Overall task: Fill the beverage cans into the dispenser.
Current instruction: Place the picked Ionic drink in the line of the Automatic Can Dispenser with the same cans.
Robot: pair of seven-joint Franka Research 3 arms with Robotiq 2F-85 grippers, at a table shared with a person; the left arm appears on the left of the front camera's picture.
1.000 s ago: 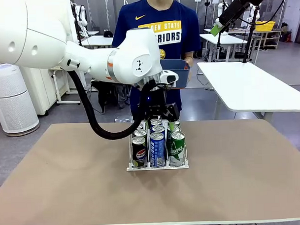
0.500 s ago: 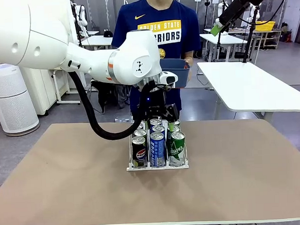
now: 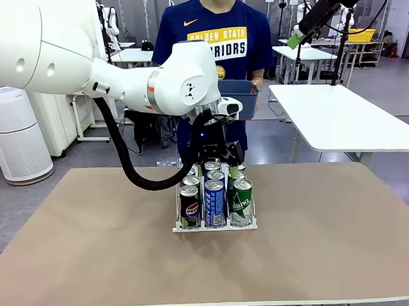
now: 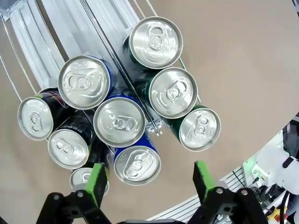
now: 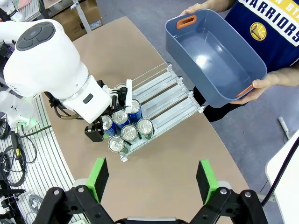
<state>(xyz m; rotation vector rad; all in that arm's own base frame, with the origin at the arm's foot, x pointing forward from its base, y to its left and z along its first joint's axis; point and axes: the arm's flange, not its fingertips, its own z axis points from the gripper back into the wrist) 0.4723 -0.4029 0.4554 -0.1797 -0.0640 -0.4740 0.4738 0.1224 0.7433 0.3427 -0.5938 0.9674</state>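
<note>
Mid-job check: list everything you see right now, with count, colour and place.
Black cans: three, left lane of the rack.
Blue cans: three, middle lane.
Green cans: three, right lane.
Rack: one, clear with white base, table centre.
Table: one, tan top.
Tub: one, blue-grey, empty, held by the person past the table's far edge.
Left tool: open, above the cans.
Right tool: open, high above the table.
Person's hands: on the tub.

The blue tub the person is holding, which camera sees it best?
The right wrist view: the blue tub shows whole from above, empty, orange handles, a hand on its rim. The front view gives just a piece behind the left arm. The left wrist view looks at can tops.
</note>
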